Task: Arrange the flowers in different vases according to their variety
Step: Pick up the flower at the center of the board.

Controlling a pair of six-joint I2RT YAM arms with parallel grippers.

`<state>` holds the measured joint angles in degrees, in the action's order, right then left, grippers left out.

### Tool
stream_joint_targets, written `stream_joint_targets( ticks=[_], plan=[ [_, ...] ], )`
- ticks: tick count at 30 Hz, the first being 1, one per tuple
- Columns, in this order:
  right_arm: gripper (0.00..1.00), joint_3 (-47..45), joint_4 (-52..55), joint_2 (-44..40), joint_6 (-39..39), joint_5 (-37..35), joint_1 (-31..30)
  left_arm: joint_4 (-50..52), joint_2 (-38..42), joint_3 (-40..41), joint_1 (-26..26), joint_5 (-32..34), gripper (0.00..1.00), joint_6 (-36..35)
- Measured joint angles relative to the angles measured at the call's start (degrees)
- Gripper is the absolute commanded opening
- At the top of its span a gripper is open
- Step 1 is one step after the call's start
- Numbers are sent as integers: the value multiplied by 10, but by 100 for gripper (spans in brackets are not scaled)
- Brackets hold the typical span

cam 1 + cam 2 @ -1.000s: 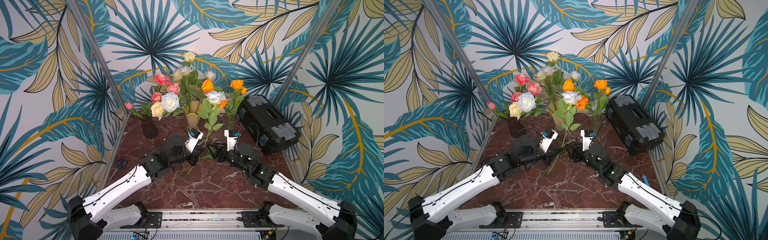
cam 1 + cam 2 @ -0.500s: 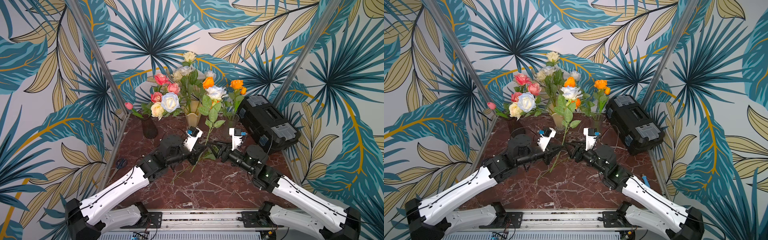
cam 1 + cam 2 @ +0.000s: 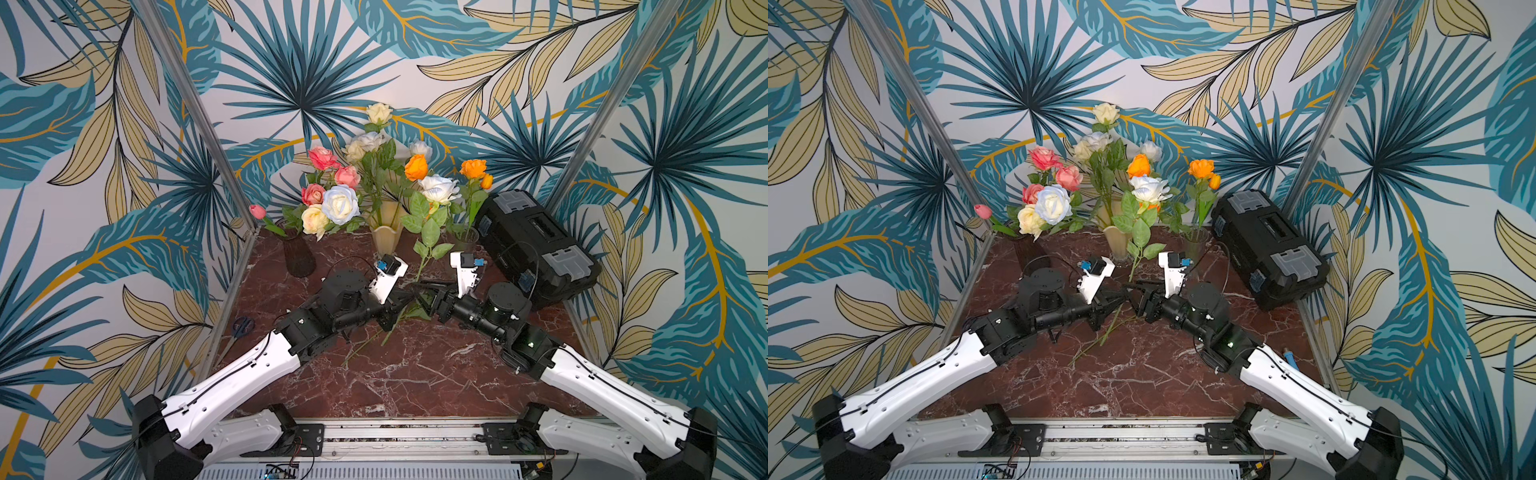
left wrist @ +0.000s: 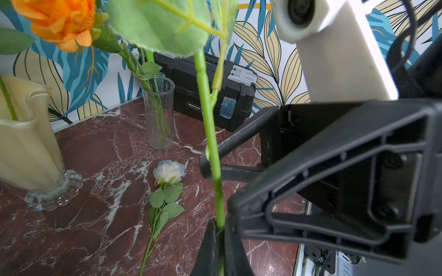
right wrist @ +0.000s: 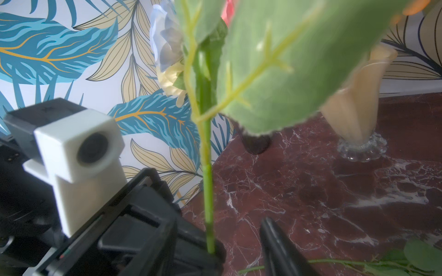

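I've got the white rose (image 3: 439, 189) standing upright. Its green stem is pinched low in the left gripper (image 4: 221, 235) and passes between the right gripper's (image 4: 206, 164) parted fingers just above. A loose rose (image 4: 168, 170), also white, lies flat just beyond both grippers. Farther out stand three vases. The purple vase (image 3: 298, 259), past the left gripper, holds pink roses (image 3: 323, 158) and two pale ones. The cream vase (image 3: 386, 237), dead ahead, holds white blooms (image 3: 379, 113). The clear vase (image 4: 157, 114), past the right gripper, holds orange roses (image 3: 473, 168).

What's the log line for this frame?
left pincer: shut on white rose stem | right pincer: open around stem | second white rose: on table
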<state>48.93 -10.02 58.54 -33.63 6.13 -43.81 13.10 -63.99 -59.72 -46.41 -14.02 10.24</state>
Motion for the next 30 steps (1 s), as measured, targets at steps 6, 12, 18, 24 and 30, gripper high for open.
stream_joint_targets(
  ticks=[6, 12, 18, 24, 30],
  plan=[
    [38, 10, -5, 26, 6, 3, 0, 0, 0, 0, 0, -1, 0, -5],
    [18, 13, -9, 26, 9, 4, -1, 0, 0, 0, 0, 0, 0, -9],
    [0, 21, -6, 27, 11, 6, -4, -1, 0, 0, 0, 3, 2, -10],
    [0, 52, 19, 37, 32, -14, -3, 3, 5, 3, 2, 22, 80, -9],
    [0, 126, 45, 77, 102, -63, 3, -4, 75, 82, 27, 49, 99, 22]
  ],
)
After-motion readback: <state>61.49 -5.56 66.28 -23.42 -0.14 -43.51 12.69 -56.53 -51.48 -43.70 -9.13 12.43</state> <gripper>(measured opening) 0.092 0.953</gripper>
